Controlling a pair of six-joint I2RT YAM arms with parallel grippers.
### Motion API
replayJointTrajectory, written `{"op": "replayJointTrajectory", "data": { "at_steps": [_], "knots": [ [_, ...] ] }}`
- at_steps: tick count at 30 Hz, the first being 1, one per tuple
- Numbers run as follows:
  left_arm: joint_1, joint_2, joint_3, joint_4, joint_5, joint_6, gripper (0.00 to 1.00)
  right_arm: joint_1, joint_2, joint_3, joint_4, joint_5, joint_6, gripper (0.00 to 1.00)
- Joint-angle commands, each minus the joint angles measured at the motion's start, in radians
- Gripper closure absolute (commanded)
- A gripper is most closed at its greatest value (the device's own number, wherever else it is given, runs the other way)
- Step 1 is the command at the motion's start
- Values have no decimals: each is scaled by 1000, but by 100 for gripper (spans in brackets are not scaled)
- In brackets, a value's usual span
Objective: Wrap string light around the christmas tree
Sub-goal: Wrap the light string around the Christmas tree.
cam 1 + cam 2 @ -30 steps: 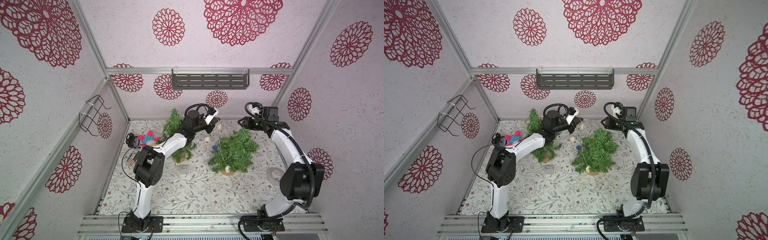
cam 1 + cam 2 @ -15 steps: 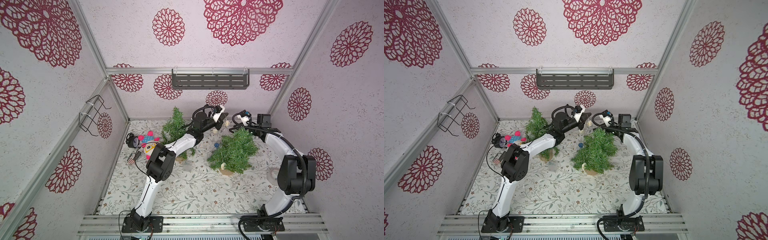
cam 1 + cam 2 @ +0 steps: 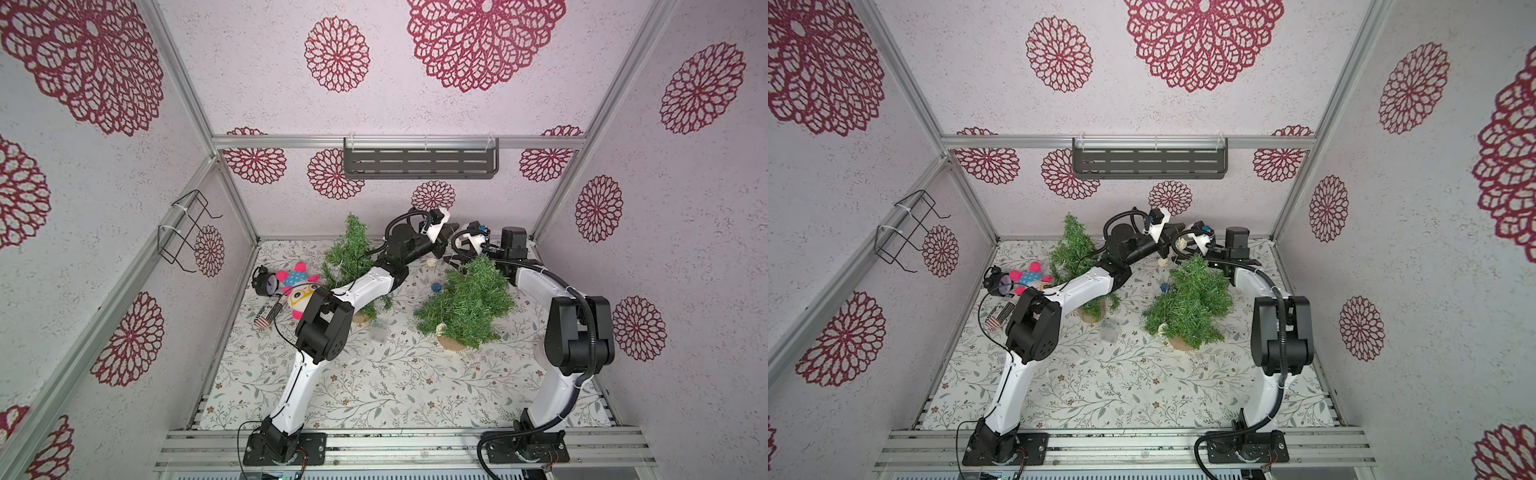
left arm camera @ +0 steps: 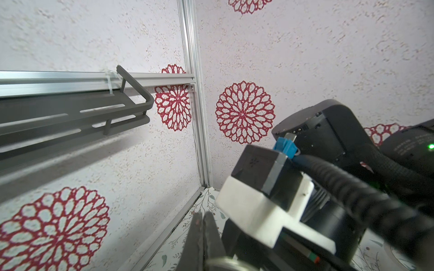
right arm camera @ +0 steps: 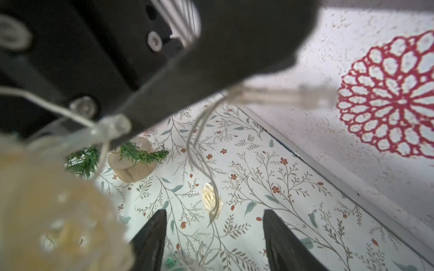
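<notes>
Christmas tree (image 3: 465, 303) on floral-print tabletop (image 3: 395, 386) — rosette-papered walls (image 3: 249, 62)

Pale string light (image 5: 270, 97), floral-print tabletop (image 5: 293, 187)

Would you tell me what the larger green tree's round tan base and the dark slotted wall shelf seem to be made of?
The round tan base looks like bare matte wood, a pale cut disc. The dark slotted wall shelf is likely painted metal, matte grey with thin punched walls, though possibly plastic.
</notes>
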Motion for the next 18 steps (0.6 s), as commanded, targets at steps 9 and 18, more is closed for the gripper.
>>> {"op": "replayJointTrajectory", "data": {
  "at_steps": [9,18],
  "knots": [
    [-20,7,2,6,6,12,100,22,39,-19,407,104,259,52],
    [-19,-55,-78,23,55,2,100,22,-7,-69,441,412,234,96]
  ]
}}
